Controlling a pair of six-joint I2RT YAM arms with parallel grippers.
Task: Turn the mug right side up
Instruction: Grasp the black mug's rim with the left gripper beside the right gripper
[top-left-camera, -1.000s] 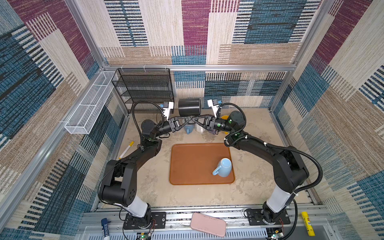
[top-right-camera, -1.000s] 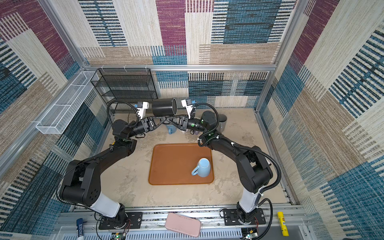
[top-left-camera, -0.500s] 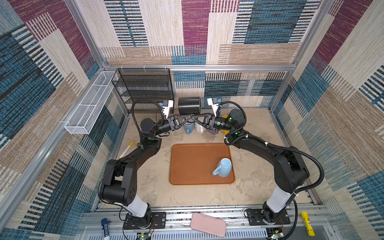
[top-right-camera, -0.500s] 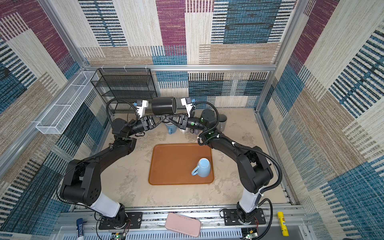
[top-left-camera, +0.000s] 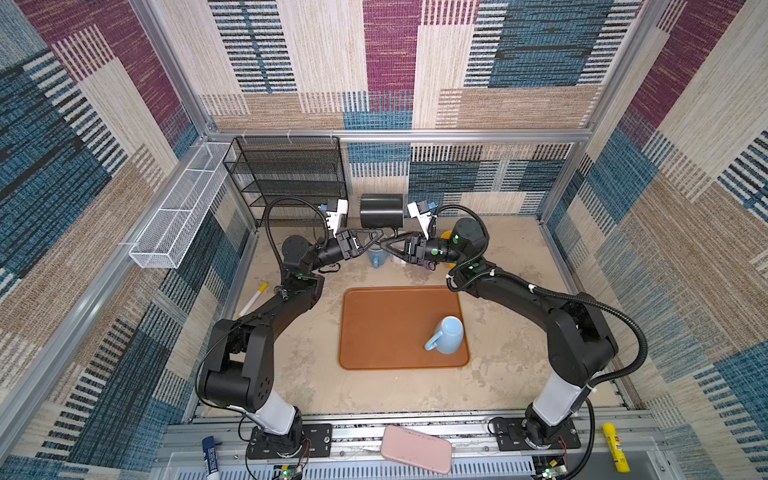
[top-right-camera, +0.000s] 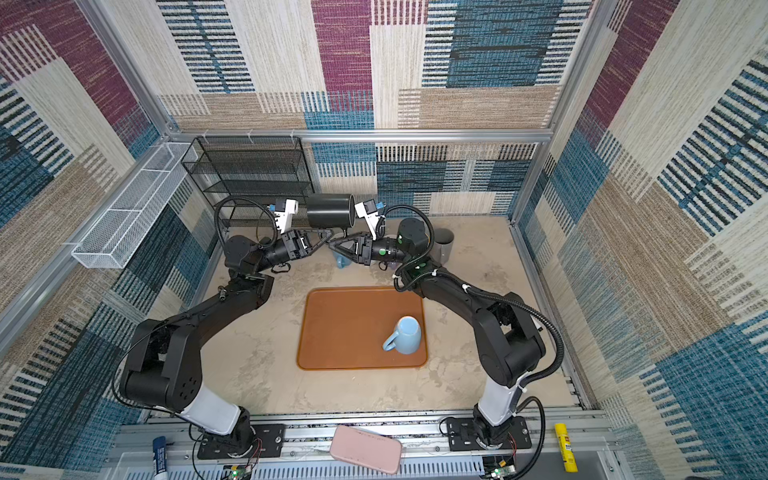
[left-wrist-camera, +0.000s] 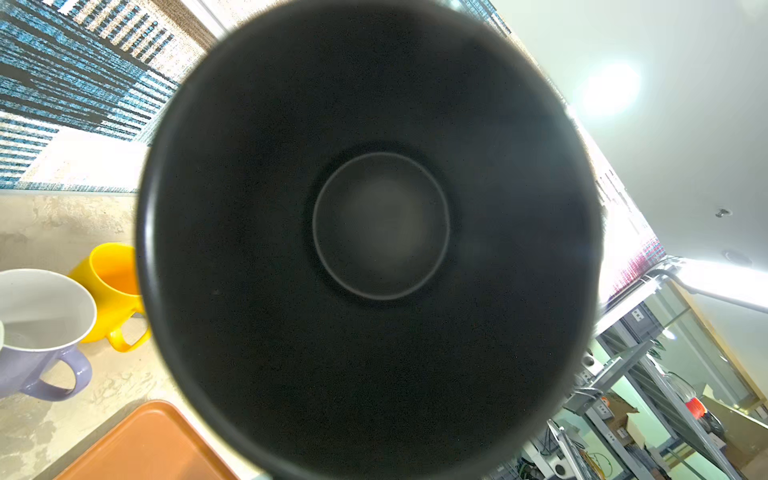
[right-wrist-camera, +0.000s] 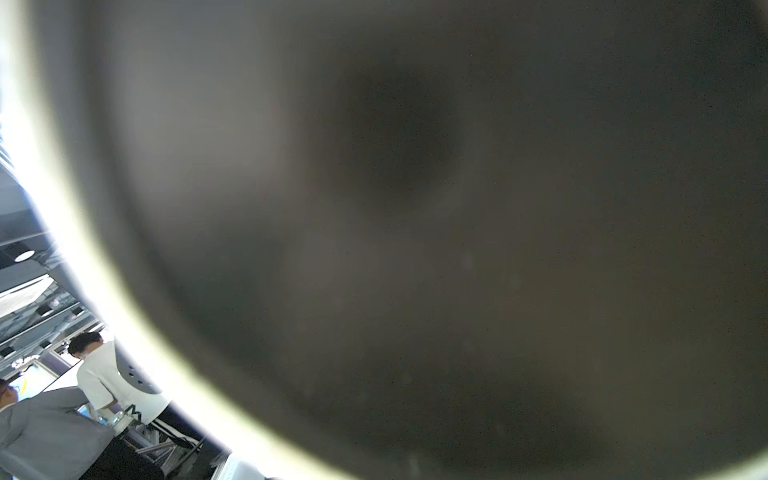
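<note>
Here's the worry: the black mug (top-left-camera: 381, 210) hangs in the air on its side, over the back of the counter (top-left-camera: 511, 332), and everything under it is crockery. A blue mug (top-left-camera: 376, 257) sits right below, with a yellow mug (left-wrist-camera: 110, 286) and a lilac mug (left-wrist-camera: 39, 332) close by. The left gripper (top-left-camera: 376, 232) has its jaws pinched nearly together just under the mug's body. With nothing else beneath the mug, I judge that this pinch carries it, likely by the handle, though the contact itself is hidden. That is a thin hold on a heavy thing: the body can swing round the pinch or slide out, and a drop from here lands on the cups. The right gripper (top-left-camera: 384, 246) points in from the opposite side, its tips just below the mug and almost meeting the left's. Its jaws are parted and still opening, and the mug fills both wrist views, so no close look helps. If the two arms pull against each other mid-turn, the mug could twist loose. So the mug is level, just above both grippers, beyond the far edge of the orange tray (top-left-camera: 374, 316), and not yet upright.
</note>
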